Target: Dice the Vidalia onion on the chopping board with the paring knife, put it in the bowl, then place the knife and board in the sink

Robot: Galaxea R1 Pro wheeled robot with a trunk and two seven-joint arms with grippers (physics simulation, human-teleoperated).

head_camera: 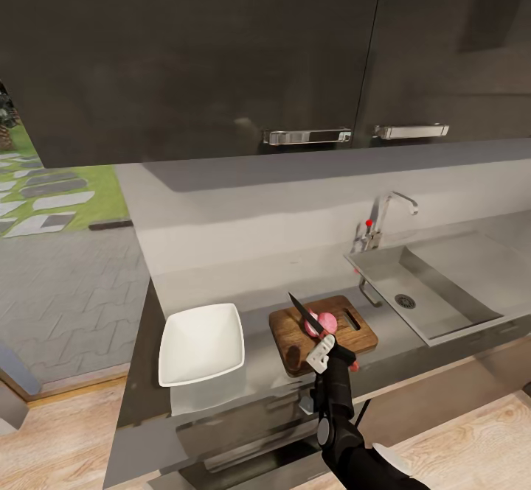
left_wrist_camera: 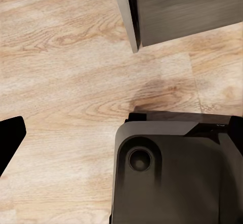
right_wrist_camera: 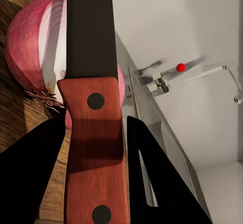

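Dicing step: right gripper [head_camera: 324, 348] clenched on the red-handled paring knife [right_wrist_camera: 93, 133], dark blade over the pinkish onion [head_camera: 321, 322] on the brown wooden board [head_camera: 295, 331]. Next, press down squarely. Left fingers: cannot tell.

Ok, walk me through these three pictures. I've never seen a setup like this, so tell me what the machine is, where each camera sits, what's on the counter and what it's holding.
This is a simulated two-armed wheeled robot in a kitchen. The wide picture comes from its head, looking down on the countertop. There lie a white bowl, a chopping board with the pinkish onion on it, and the sink beyond. The right tool grips the paring knife, its blade over the onion. The close-up with the red handle is the right wrist camera, looking along that knife. The last picture is the left wrist camera, facing the wooden floor and the robot's own base.
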